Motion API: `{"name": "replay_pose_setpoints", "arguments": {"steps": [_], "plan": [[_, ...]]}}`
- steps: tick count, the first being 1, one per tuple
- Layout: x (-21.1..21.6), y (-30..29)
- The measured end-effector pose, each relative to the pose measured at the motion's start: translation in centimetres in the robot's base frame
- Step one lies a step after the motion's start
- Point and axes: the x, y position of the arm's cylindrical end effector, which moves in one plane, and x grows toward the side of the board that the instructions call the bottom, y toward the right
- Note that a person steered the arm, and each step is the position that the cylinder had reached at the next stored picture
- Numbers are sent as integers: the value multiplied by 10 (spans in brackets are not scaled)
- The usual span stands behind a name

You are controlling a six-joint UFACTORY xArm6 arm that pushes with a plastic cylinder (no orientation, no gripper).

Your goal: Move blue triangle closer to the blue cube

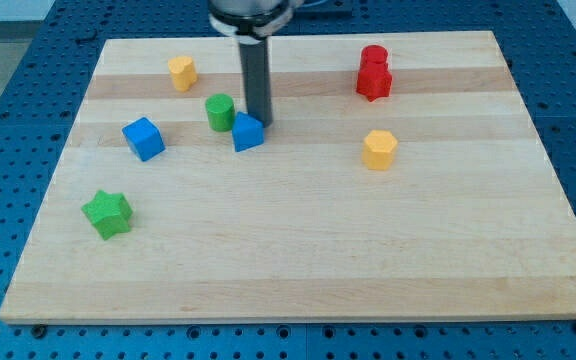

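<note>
Here my tip [261,123] touches the blue triangle [248,132], partly hidden behind it; no pincer shows.

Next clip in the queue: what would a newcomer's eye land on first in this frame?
The dark rod coming down from the view's top, my tip right against the blue triangle near the board's upper middle. A green cylinder sits just to the triangle's left, and the blue cube lies farther left. The red blocks stand out at the upper right.
</note>
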Motion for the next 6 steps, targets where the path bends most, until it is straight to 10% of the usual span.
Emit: {"name": "replay_pose_setpoints", "arguments": {"steps": [6], "plan": [[80,45]]}}
